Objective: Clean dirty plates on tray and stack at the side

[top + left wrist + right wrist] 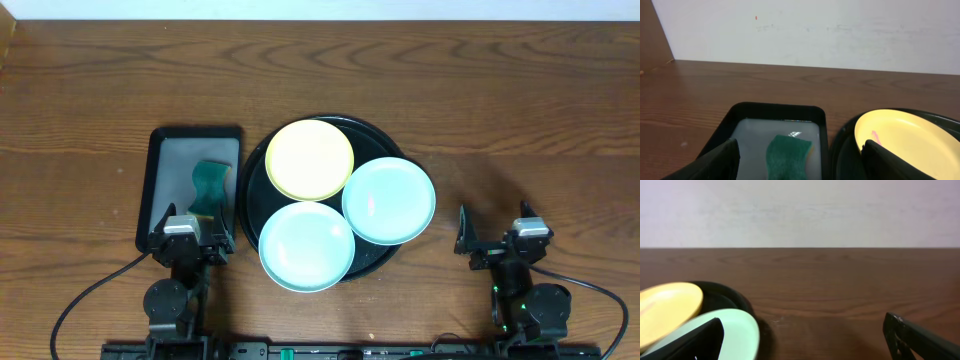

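Three plates lie on the round black tray: a pale yellow plate at the back, a mint plate at the right and another mint plate at the front. The yellow plate carries a reddish smear in the left wrist view. My left gripper stands open at the near end of the small rectangular tray, nothing between its fingers. My right gripper is open to the right of the round tray, holding nothing. The right wrist view catches the mint plate and the yellow plate at its left.
A small rectangular black tray with a grey inside sits left of the round one and holds a green sponge, which lies just ahead of my left fingers. Bare wooden table surrounds the trays, with a white wall behind.
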Robot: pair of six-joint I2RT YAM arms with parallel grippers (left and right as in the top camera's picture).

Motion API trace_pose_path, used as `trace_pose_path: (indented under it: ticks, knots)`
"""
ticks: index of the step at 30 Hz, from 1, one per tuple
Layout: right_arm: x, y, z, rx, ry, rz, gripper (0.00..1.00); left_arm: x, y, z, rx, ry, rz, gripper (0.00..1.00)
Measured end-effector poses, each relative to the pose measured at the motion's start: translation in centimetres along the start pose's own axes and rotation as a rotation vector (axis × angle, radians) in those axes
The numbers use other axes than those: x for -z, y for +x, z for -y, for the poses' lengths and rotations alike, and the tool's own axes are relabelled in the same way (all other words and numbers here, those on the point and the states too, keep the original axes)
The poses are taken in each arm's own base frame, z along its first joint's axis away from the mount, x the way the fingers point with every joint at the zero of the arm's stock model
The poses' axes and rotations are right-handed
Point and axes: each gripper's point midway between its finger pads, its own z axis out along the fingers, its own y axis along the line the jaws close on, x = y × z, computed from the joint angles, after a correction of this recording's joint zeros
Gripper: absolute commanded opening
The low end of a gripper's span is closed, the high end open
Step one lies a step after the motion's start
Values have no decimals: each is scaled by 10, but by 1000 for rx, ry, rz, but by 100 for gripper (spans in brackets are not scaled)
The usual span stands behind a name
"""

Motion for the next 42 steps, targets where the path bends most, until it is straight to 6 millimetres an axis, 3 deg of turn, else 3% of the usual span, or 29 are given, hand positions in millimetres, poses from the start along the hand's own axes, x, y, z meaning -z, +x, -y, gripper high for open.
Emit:
trace_pose_path:
  ticks: [9, 17, 19, 24, 26, 30, 31, 33, 38, 42]
  knots:
    - [0, 0, -1, -136, -7, 0, 99, 0, 0, 2, 54, 13, 1, 78]
    - [0, 0, -5, -206, -26, -4, 99, 8, -8, 29, 218, 162, -47, 79]
    - [1, 1, -9, -213, -48, -16, 99, 16, -19, 34, 249, 183, -77, 79]
    - [8, -1, -17, -225, -86, -86, 99, 44, -69, 40, 276, 205, -98, 79]
    - [13, -11, -20, -225, -93, -95, 99, 53, -85, 41, 285, 205, -112, 78]
    - [27, -51, -24, -222, -106, -69, 99, 65, -96, 43, 303, 190, -223, 79]
    - [32, -69, -26, -221, -111, -59, 99, 66, -102, 43, 308, 185, -265, 79]
    - [37, -82, -28, -225, -111, -92, 99, 68, -103, 44, 316, 173, -339, 79]
    - [38, -106, -34, -240, -122, -205, 99, 68, -106, 44, 334, 133, -550, 79]
    - [31, -110, -43, -264, -151, -340, 99, 71, -104, 44, 323, 102, -745, 79]
